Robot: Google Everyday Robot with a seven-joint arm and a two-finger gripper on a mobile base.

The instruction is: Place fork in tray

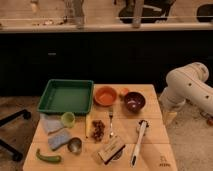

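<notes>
One hand (170,116) | spread wide, empty | right of table (152,145) | fork (111,123) untouched

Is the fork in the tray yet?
No, out. The fork lies on the table near the orange bowl; the gripper hangs beside the table.

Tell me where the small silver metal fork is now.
Camera view: the fork lies just below the round orange bowl, right of the dark brown clump. The gripper is in view; its white arm shows far right.
</notes>
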